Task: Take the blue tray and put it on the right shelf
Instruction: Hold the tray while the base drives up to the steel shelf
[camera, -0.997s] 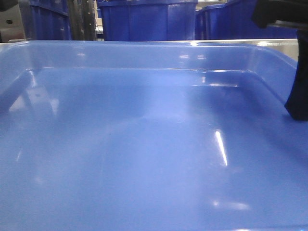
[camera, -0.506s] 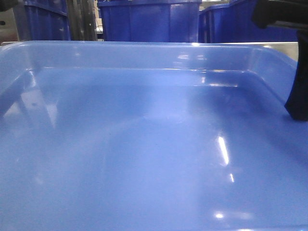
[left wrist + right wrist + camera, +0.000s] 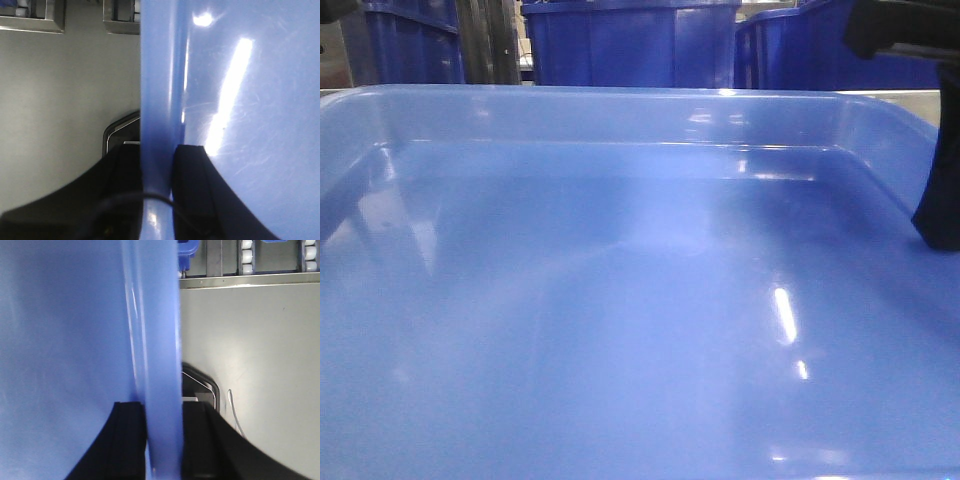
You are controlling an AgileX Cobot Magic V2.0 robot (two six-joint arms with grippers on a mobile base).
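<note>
Trays number one: the blue tray point(image 3: 620, 300) is filling nearly the whole front view, its far rim lying just in front of a bright steel strip of the right shelf point(image 3: 905, 93). Beyond that rim three darker blue bins point(image 3: 630, 45) are standing in a row, one behind the tray's far left corner, one behind its middle and one behind its far right corner. Two grippers are holding the tray. The left gripper point(image 3: 157, 167) is clamping the tray's left rim, with one black finger point(image 3: 122, 170) pressing outside the rim and the other inside, only the rim's thickness between them. The right gripper point(image 3: 162, 415) is pinching the tray's right rim the same way. A grey surface point(image 3: 260, 350) is showing beyond that rim, reaching to the shelf's steel beam. Whether the tray is resting on anything cannot be told.
</note>
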